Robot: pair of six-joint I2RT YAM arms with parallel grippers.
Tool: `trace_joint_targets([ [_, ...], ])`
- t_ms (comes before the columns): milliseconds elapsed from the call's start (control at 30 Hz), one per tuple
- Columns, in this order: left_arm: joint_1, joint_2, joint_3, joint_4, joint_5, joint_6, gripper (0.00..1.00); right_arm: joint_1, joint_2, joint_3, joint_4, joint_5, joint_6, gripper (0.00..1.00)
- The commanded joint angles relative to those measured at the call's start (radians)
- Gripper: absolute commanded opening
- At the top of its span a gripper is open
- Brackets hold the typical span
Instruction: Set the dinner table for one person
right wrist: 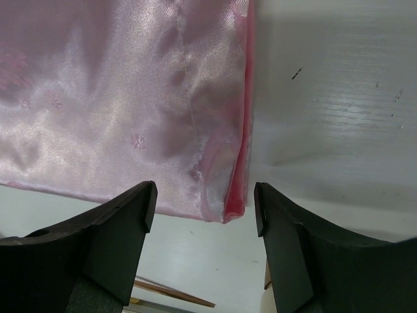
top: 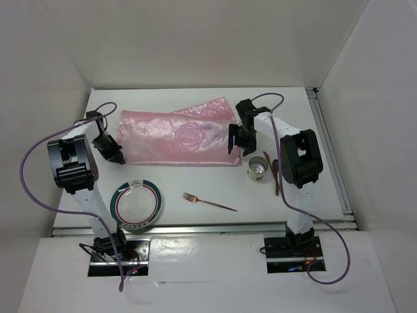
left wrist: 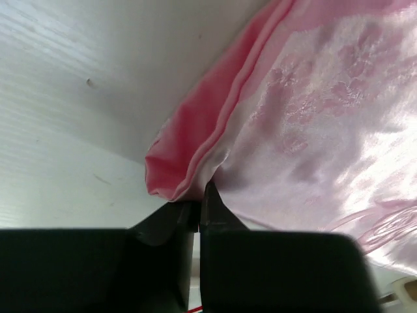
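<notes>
Left wrist view shows your left end effector (left wrist: 199, 207) pinching a corner of the shiny pink satin cloth (left wrist: 313, 117), spread far back on the big white flat surface (left wrist: 78, 78). Your right end effector (right wrist: 205, 208) gapes around another corner; lower, pinch, then pull both evenly.

Both arms look like twins tbh: left arm (top: 77, 171) and right arm (top: 298, 156) are white links with chunky black joint housings. A purple cable (top: 27, 171) loops off each one. Black base plates (top: 118, 253) sit at about 7 and 5 o'clock in the overhead view, with red wires (top: 311, 262) poking out. The fingers (right wrist: 124, 225) are plain matte black wedges.
</notes>
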Motion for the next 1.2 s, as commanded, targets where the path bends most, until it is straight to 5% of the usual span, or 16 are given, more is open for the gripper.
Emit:
trace_joint_targets([
  [0, 0.004, 0.031, 0.06, 0.016, 0.029, -0.001, 0.11, 0.006, 0.036, 0.041, -0.001, -0.002, -0.015, 0.73],
  [33, 0.004, 0.031, 0.074, 0.007, 0.029, 0.008, 0.0, 0.015, 0.05, 0.041, -0.001, -0.002, -0.015, 0.73],
  [233, 0.004, 0.01, 0.152, -0.027, 0.062, 0.027, 0.0, 0.015, 0.084, 0.018, 0.029, -0.039, -0.015, 0.54],
  [400, 0.004, -0.01, 0.286, -0.087, 0.13, 0.036, 0.0, 0.015, 0.102, 0.139, 0.017, -0.027, -0.015, 0.01],
  [533, 0.004, -0.03, 0.496, -0.143, 0.171, 0.045, 0.0, -0.005, 0.114, 0.424, -0.05, -0.005, -0.035, 0.0],
  [667, 0.004, -0.071, 0.591, -0.153, 0.182, 0.045, 0.0, -0.014, 0.101, 0.526, -0.075, 0.006, -0.044, 0.0],
  [867, 0.004, -0.116, 0.581, -0.153, 0.204, 0.036, 0.0, -0.041, 0.038, 0.439, -0.046, 0.006, -0.053, 0.0],
  [1167, 0.004, -0.24, 0.306, -0.119, 0.213, 0.047, 0.0, -0.041, -0.035, 0.17, 0.026, -0.053, -0.044, 0.0],
])
